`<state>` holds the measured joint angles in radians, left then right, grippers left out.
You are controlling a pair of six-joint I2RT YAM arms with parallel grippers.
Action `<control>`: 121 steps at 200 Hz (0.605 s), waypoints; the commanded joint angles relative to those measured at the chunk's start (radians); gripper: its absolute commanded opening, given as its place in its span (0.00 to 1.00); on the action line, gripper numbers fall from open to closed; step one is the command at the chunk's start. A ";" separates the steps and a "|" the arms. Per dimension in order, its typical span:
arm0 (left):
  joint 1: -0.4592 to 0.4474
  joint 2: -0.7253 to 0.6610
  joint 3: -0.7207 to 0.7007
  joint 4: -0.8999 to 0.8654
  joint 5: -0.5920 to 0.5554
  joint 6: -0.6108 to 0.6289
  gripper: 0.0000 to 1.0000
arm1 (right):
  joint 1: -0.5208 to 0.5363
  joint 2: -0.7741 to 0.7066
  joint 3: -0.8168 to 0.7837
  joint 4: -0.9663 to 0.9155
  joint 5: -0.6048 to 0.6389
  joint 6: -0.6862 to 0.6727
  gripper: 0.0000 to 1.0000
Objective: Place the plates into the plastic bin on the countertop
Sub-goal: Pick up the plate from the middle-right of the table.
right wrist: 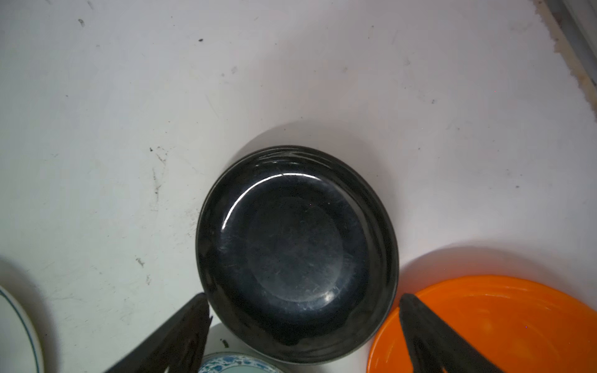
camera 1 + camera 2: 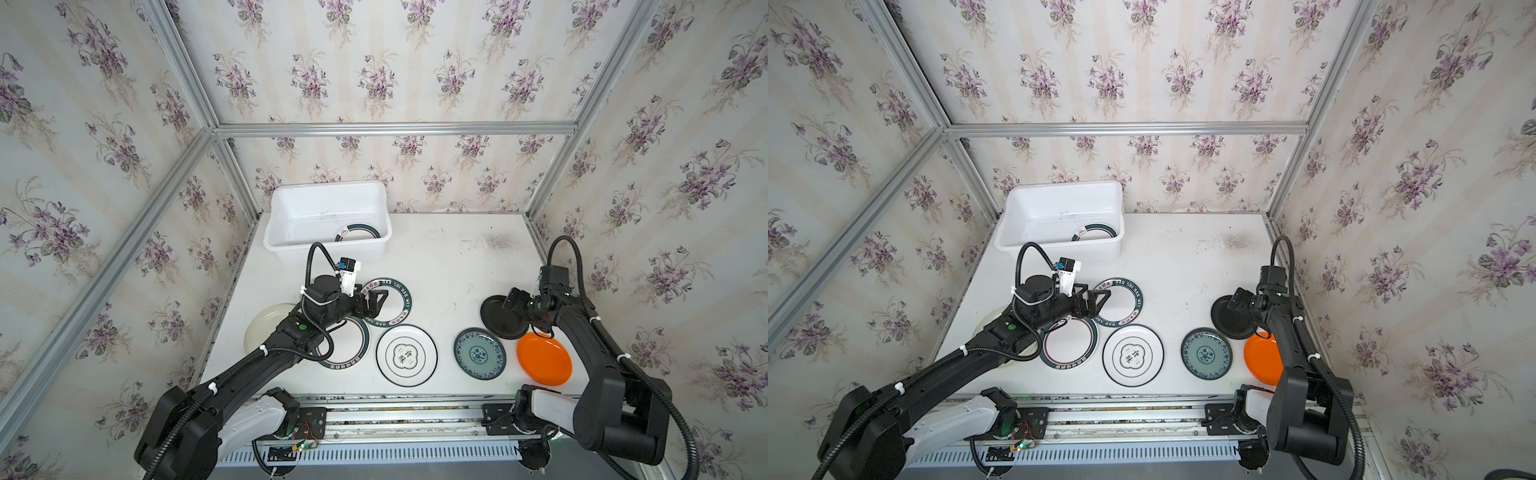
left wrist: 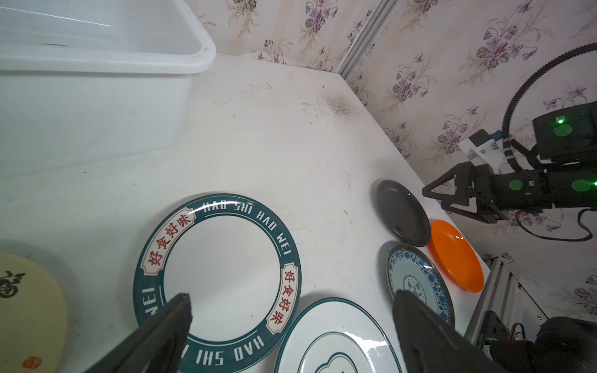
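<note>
Your left gripper (image 3: 292, 298) is spread wide and empty, its matte black fingers (image 3: 168, 323) above the glossy, green-rimmed lettered plate (image 3: 223, 268) mid-countertop (image 2: 449, 257). Your right gripper (image 1: 302, 299) stands open too. It straddles the near rim of the shiny black plate (image 1: 290, 245) by the right edge, and I cannot tell whether it touches. The smooth orange plate (image 1: 484, 323) lies just beside, toward the front right corner. The patterned blue plate (image 2: 479, 353) and the white plate (image 2: 406, 354) lie along the front; the cream plate (image 2: 266, 324) is at the left edge. The bin (image 2: 328, 249) — white plastic, rounded corners — sits at the far left corner with a banded plate (image 2: 357, 232) flat inside.
</note>
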<state>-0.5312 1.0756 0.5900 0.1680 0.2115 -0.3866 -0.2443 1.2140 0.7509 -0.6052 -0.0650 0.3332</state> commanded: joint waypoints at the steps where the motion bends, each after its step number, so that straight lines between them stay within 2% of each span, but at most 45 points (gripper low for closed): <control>1: -0.004 -0.005 -0.004 0.074 0.011 0.011 0.99 | -0.003 0.022 0.013 -0.019 0.053 -0.044 0.92; 38: -0.007 0.003 -0.014 0.086 0.014 0.002 0.99 | -0.009 0.080 0.016 -0.011 0.010 -0.028 0.84; 121: -0.007 0.006 -0.011 0.080 0.012 -0.008 0.99 | -0.012 0.166 0.015 0.067 0.075 -0.004 0.82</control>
<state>-0.5381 1.0817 0.5770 0.2184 0.2146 -0.3946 -0.2554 1.3659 0.7578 -0.5747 -0.0372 0.3176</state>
